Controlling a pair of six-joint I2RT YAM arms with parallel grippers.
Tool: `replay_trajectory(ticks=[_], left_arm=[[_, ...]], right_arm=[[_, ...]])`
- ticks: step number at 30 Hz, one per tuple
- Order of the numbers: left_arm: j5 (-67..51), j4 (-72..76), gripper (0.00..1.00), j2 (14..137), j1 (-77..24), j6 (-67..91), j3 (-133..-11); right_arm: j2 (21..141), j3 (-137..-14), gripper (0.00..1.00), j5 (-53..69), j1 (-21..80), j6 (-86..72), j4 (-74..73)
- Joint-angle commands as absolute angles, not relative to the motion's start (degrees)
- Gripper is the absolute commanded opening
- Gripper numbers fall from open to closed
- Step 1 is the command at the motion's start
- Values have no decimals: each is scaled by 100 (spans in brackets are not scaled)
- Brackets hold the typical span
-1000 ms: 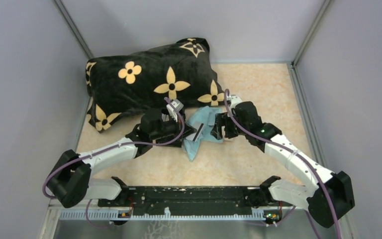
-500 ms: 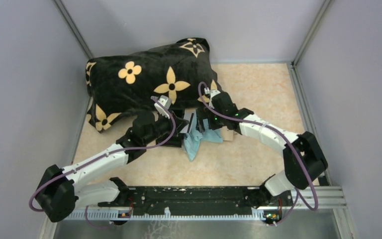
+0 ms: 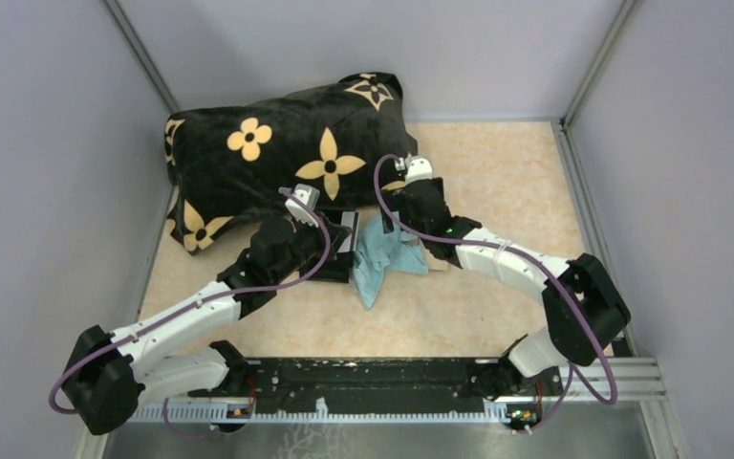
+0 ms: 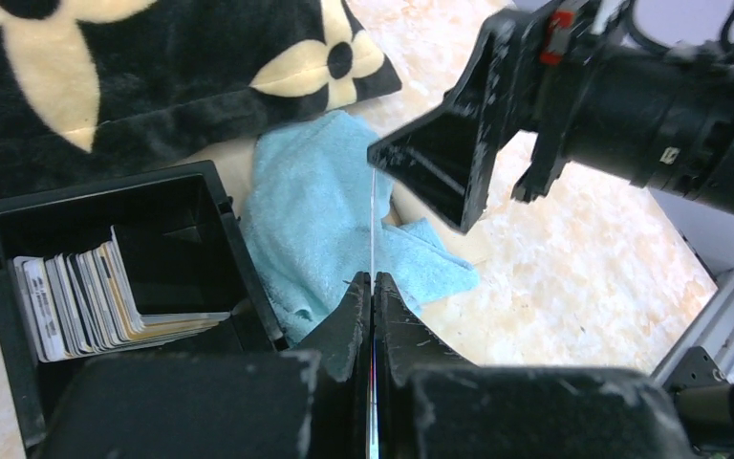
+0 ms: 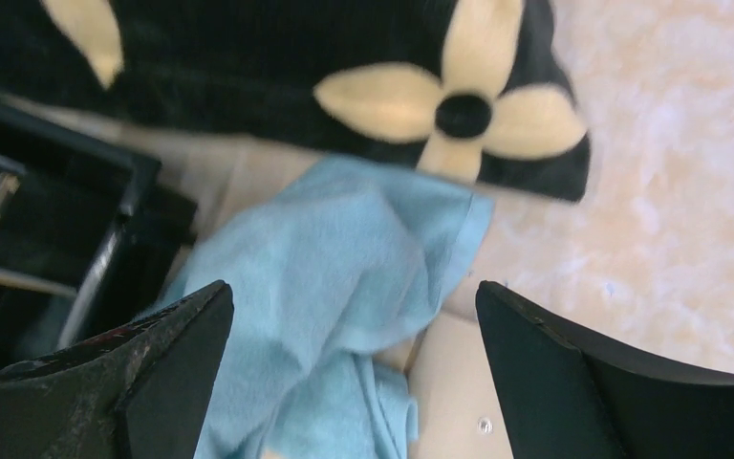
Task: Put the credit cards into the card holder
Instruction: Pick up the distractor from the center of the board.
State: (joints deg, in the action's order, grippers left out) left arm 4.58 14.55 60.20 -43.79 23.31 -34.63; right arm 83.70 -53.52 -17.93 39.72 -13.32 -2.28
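Observation:
My left gripper (image 3: 342,235) is shut on a thin grey card (image 3: 349,229), seen edge-on between its jaws in the left wrist view (image 4: 373,239). It holds the card above the right edge of the black card holder (image 4: 105,206), which has several cards standing in its slots (image 4: 76,296). The holder also shows in the top view (image 3: 337,272). My right gripper (image 3: 389,222) is open and empty above the cloth in the right wrist view (image 5: 352,292). A pale beige card (image 5: 464,382) lies on the table, partly under the cloth.
A light blue cloth (image 3: 382,263) lies crumpled between the two grippers. A big black pillow with yellow flowers (image 3: 287,148) lies just behind the holder and the cloth. Grey walls enclose the table on three sides.
My left gripper has carried the grey card left and back, from over the cloth to over the holder's right edge. My right gripper has drawn away from the card and moved back toward the pillow.

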Motion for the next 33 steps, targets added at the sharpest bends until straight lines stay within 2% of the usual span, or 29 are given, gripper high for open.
replay_trajectory(ticks=[1, 3, 5, 9, 20, 33], left_arm=[[822, 1519, 0, 5990, -4421, 2237, -3491], [870, 1497, 0, 5996, -4421, 2227, -3515], [947, 1478, 0, 5963, -4419, 2239, -3504], [987, 1436, 0, 5946, -4421, 2271, -3497], [986, 1472, 0, 6016, -4417, 2297, -3472], [914, 1554, 0, 5963, -4421, 2298, -3438]], right_arm=[[8070, -5512, 97, -2222, 3880, -1099, 812], [8027, -5450, 91, -1707, 3867, -1043, 967], [8116, -5609, 89, -1565, 3886, -1242, 523], [8467, -5900, 92, -1383, 3987, -1520, -359], [9214, -6143, 99, -988, 4272, -1922, -807], [10639, -6731, 99, -725, 4270, -2195, -1519]])
